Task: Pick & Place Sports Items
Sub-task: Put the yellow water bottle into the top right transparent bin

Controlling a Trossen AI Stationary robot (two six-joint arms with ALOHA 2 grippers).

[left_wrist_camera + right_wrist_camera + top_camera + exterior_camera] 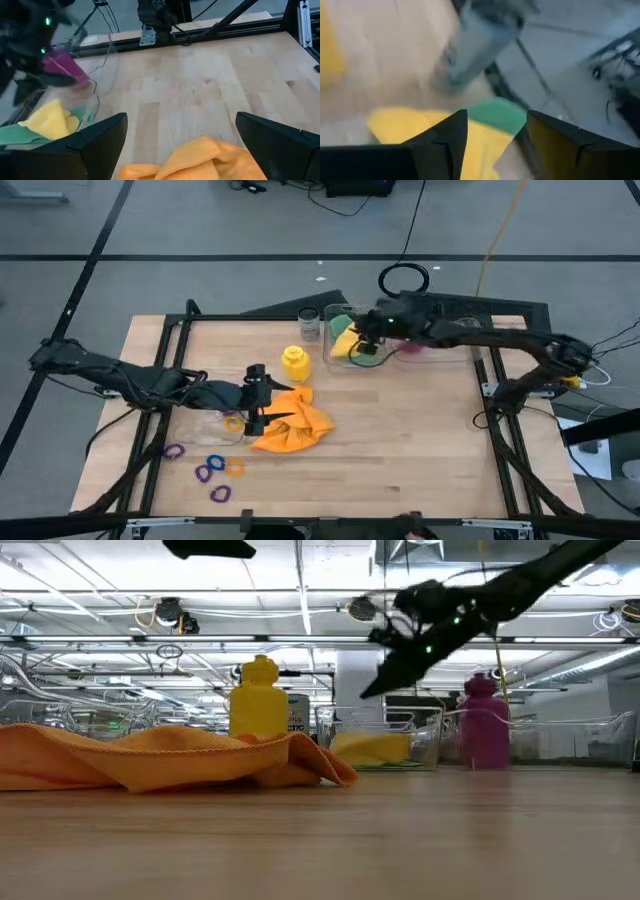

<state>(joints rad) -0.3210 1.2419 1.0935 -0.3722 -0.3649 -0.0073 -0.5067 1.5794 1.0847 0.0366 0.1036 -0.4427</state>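
Plainly, the soft, limp orange cloth (293, 426), below the wide-open, empty left claw, is best pinched at a raised fold.

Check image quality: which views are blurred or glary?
Right wrist view: motion-smeared, only yellow cloth and green cloth readable. Low view: bright ceiling lights behind, right arm silhouetted. Left wrist view: purple bottle soft, orange cloth sharp. High view: evenly lit.

Both arms are matte black, built of slim jointed links with chunky housings at the joints. Black cables trail from the right arm (520, 345) beside the table's edge (400, 480). A small green light glows near its wrist. Each gripper carries two broad, wedge-shaped black fingers (95, 142).
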